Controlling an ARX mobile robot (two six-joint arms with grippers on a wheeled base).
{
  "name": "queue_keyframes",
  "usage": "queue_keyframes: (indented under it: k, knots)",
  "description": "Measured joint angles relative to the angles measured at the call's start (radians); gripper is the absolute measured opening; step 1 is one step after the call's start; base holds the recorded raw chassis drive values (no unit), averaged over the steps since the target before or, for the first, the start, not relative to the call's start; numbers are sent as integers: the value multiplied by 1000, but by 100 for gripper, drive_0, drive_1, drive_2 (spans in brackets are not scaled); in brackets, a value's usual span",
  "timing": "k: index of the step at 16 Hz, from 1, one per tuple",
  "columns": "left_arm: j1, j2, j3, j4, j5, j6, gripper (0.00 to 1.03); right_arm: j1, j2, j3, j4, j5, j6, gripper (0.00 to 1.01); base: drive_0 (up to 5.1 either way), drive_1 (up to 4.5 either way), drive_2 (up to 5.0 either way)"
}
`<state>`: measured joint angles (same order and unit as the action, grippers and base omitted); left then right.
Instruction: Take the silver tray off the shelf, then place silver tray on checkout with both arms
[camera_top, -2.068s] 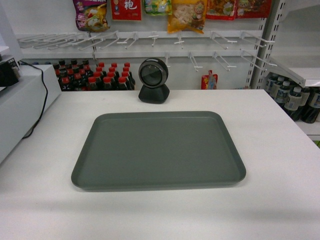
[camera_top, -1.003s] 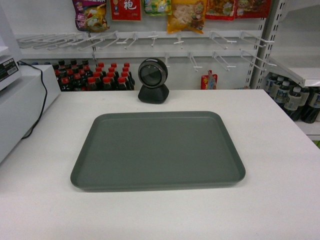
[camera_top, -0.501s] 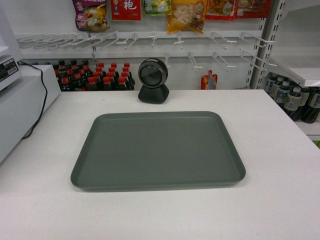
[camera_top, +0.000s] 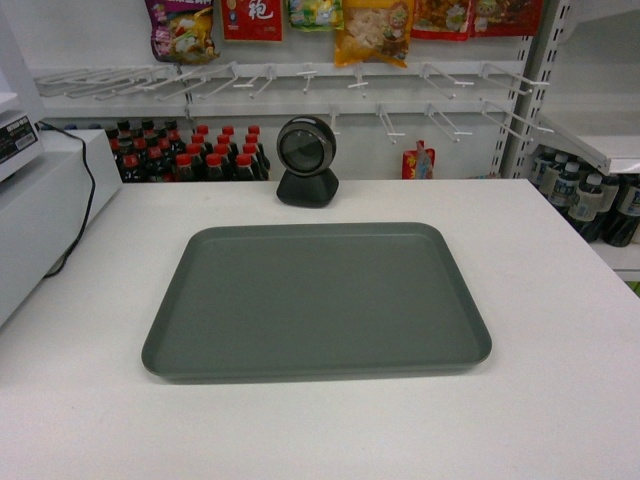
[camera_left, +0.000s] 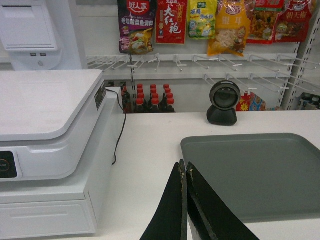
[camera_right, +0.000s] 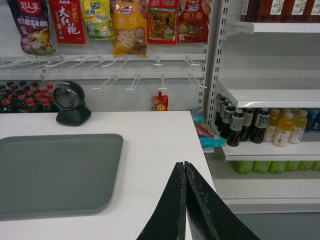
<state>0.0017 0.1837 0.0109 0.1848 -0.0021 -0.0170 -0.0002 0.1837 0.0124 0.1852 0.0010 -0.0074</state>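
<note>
Fingers: left gripper and right gripper pressed together, empty, clear of tray. Tray flat on counter, nr scanner; placement looks done.

One silver tray, one scanner, one register — two claws.

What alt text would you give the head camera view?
A grey-green silver tray lies flat and empty on the white checkout, with a black round scanner behind it. Bottles and hanging snack bags fill the store shelves beyond.
</note>
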Motion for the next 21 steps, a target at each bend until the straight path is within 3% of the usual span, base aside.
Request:
queue_keyframes:
  k: [1, 2, 4, 5, 7, 10, 11, 21]
  knots:
    - [0, -45, 2, -63, 0, 0, 1, 0, -52, 1, -74, 0, 0, 2, 0, 0, 0]
    - [0, -150, 0, -201, 0, 0, 1, 0, -159, 0, -196, -1, 0, 2, 0, 0, 0]
    - [0, -173, 0, -193, 0, 1, 1, 0, -178, 0, -192, -1, 0, 2, 0, 0, 0]
    - [0, -174, 0, -189, 2, 0, 4, 0, -180, 0, -190, -2, 0, 15, 0, 0, 0]
    - [0, -174, 0, -189, 2, 0, 45, 0, -180, 0, -190, -2, 0, 55, 0, 0, 0]
    - [0, -174, 0, -189, 2, 0, 91, 0, -180, 0, -190, -2, 1, 100, 0, 0, 0]
    - [0, -174, 0, -189, 2, 1, 98, 0, -180, 0, -190, -2, 1, 98, 0, 0, 0]
    - [0, -174, 0, -189, 2, 1, 98, 0, -180, 0, -190, -2, 1, 98, 0, 0, 0]
